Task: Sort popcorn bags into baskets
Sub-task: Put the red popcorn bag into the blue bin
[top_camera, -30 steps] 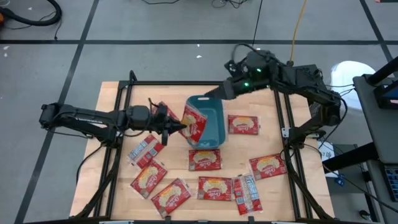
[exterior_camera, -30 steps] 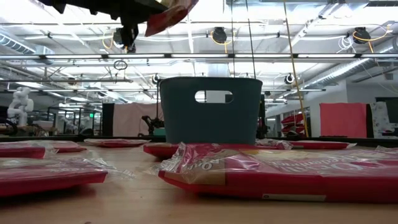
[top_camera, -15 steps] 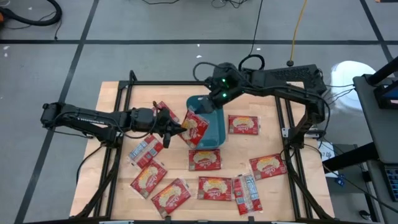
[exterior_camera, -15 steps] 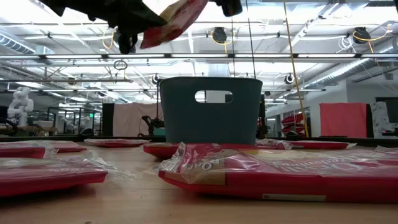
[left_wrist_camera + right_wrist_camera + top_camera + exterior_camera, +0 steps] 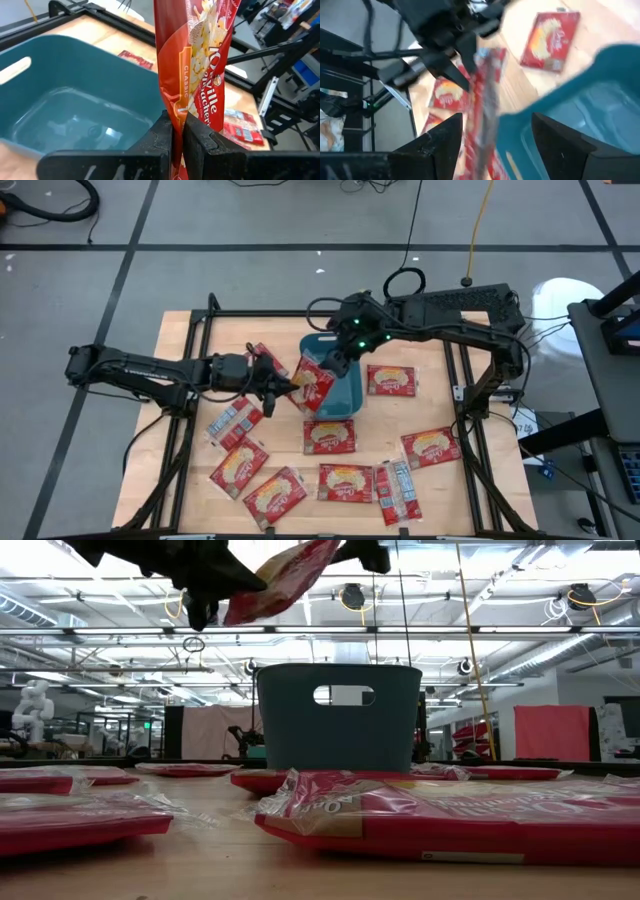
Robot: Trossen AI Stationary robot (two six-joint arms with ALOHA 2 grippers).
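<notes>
Left gripper (image 5: pixel 281 385) clamps a popcorn bag (image 5: pixel 313 383) upright at the teal bin's (image 5: pixel 345 392) left rim, presenting it for handover. Right gripper (image 5: pixel 333 364), fingers spread, reaches over the bin toward the bag's top edge.

Grey floor (image 5: pixel 250 220) with dark tape lines — wooden table (image 5: pixel 180 330); ceiling pipes (image 5: pixel 520 630), bright lights overhead.

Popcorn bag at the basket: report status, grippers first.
Left gripper shut on popcorn bag, held up at basket rim. Right gripper open, fingers either side of the bag's far end. Basket empty. Nothing in the way.
</notes>
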